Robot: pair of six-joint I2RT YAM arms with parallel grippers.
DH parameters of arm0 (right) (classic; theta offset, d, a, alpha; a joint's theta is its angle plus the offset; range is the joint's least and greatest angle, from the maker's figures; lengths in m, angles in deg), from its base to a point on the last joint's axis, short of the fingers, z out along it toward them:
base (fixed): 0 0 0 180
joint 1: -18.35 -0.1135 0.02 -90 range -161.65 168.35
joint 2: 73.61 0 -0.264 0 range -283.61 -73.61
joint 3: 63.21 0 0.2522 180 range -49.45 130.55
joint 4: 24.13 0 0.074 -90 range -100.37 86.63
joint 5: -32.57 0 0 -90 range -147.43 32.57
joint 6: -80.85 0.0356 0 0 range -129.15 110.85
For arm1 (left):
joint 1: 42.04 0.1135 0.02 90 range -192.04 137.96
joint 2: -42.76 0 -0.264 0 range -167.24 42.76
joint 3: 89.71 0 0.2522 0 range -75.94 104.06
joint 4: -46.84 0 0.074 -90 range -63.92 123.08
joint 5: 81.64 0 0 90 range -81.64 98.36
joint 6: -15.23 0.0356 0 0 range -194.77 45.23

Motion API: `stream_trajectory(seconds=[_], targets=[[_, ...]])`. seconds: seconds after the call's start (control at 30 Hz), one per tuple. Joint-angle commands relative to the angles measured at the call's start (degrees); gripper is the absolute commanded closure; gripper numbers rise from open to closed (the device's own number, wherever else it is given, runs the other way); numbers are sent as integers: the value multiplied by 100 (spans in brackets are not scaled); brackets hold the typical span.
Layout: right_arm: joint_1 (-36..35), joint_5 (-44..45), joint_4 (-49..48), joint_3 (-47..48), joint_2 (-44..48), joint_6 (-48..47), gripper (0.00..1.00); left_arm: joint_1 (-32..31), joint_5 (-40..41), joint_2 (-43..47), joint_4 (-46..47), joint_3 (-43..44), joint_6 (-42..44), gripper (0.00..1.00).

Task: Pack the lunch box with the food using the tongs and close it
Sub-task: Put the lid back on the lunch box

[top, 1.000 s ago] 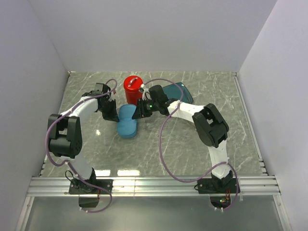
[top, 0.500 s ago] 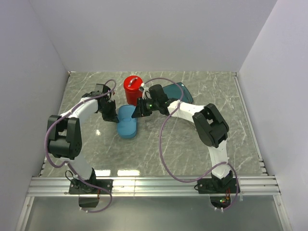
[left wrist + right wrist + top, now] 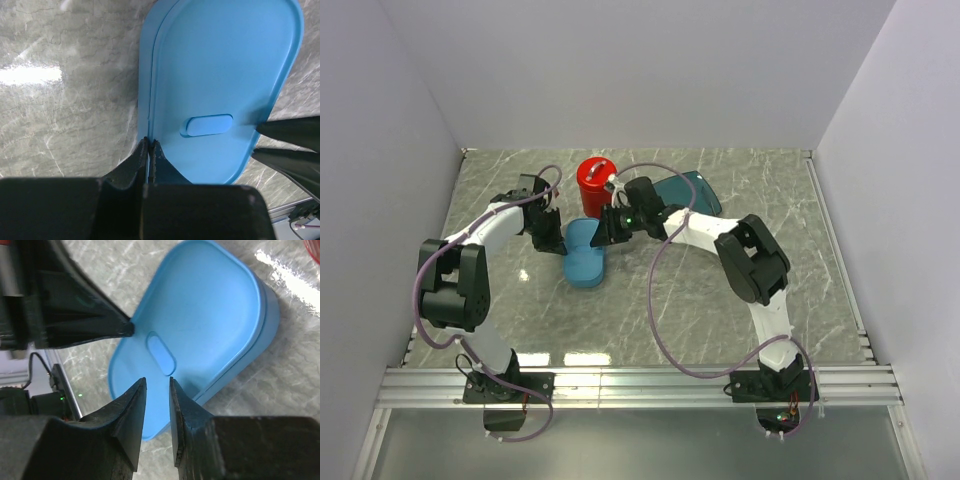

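Tabletop [image 3: 820, 230] carries the lunch box [image 3: 585, 262] at its middle, just before a red canister [image 3: 596, 183]. Its lid [image 3: 220, 75] looks not quite seated on the base, so even seating seems the job. The left gripper [image 3: 150, 142] is pinched tight on the lid's rim. The right gripper [image 3: 157, 381], jaws narrowly apart and empty, hovers at the opposite edge — best press down there while the left steadies.

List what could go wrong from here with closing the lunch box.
1. The left gripper pinches only the thin edge of the lid; it could slip out.
2. The lid sits offset over the lunch box, whose rim shows along one side; pressing now could seat it crooked.
3. The right gripper, jaws slightly apart at the opposite edge, is close to the red canister and might bump it.
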Motion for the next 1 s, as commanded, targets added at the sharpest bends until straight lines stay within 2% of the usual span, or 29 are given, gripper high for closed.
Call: stream_trajectory(seconds=[0.0, 0.2, 0.43, 0.57, 0.67, 0.7, 0.8, 0.87, 0.97], targets=[[-46, 136, 41, 250, -251, -138, 68, -47, 135, 106, -304, -23, 82, 100], [-55, 180, 103, 259, -418, -200, 69, -47, 117, 114, -295, -32, 91, 97], [-63, 242, 112, 136, -489, -244, 69, -47, -59, 316, -287, -41, 100, 67], [-55, 233, 138, 118, -533, -253, 69, 14, -330, 518, -217, 30, 47, 62], [-63, 207, 147, 118, -568, -270, 69, 172, -647, 887, 90, -31, -49, 55], [-55, 207, 156, 127, -594, -279, 69, 225, -700, 992, 213, -58, -49, 46], [-55, 154, 165, 127, -603, -288, 70, 313, -963, 1370, 644, -120, 256, 32], [-63, 110, 165, 110, -586, -288, 70, 313, -1201, 1520, 794, -85, 695, 27], [-72, 136, 156, 100, -551, -323, 69, 409, -1638, 1643, 908, -93, 1013, 26]])
